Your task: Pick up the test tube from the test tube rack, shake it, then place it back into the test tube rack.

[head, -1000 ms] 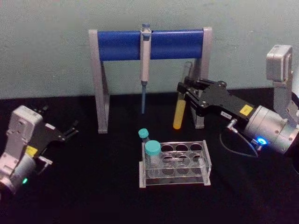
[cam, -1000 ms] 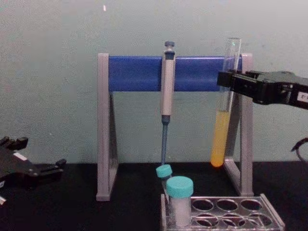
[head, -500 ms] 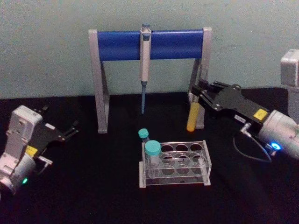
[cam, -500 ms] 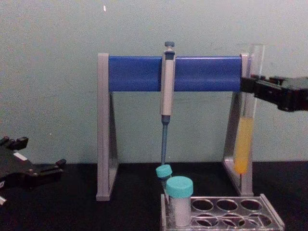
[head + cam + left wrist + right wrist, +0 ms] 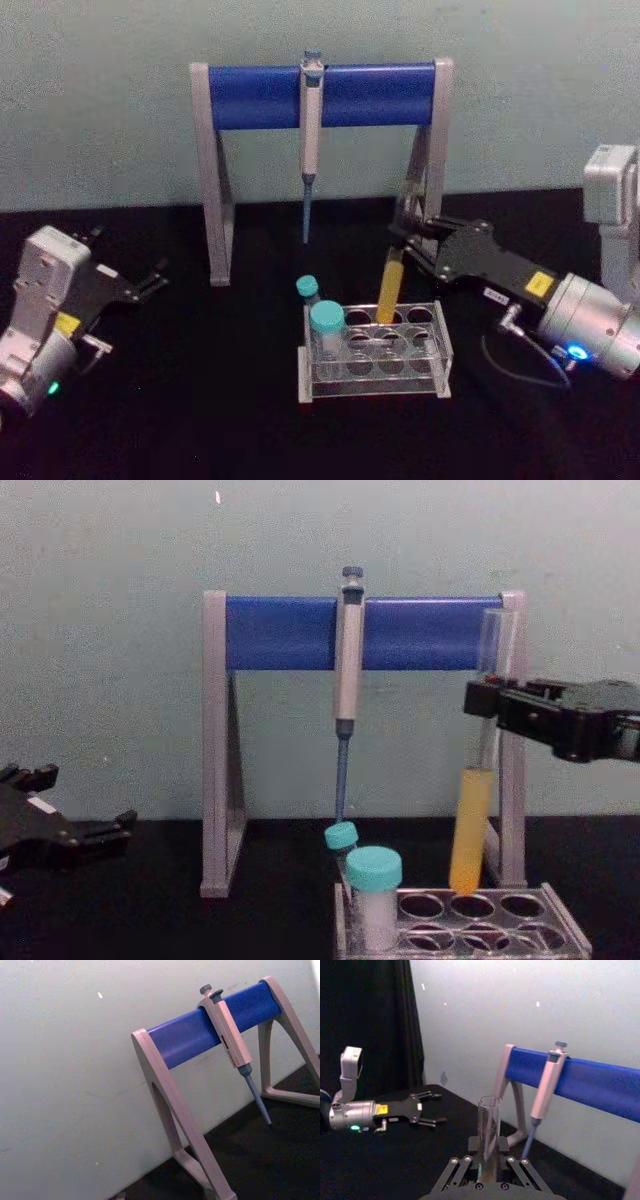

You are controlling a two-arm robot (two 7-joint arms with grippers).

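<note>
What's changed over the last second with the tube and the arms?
The right gripper, shut on the test tube throughout, swung right, then came back left and down toward the rack; the tube's bottom now sits just over a back-row hole. The left gripper stays parked open at the left; pipette and capped tubes unchanged.

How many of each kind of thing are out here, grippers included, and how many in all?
Test tube with yellow liquid: 1
Teal-capped tubes: 2
Test tube rack: 1
Pipette: 1
Pipette stand: 1
Grippers: 2 (right gripper holding the test tube, left gripper idle)
Total: 8
</note>
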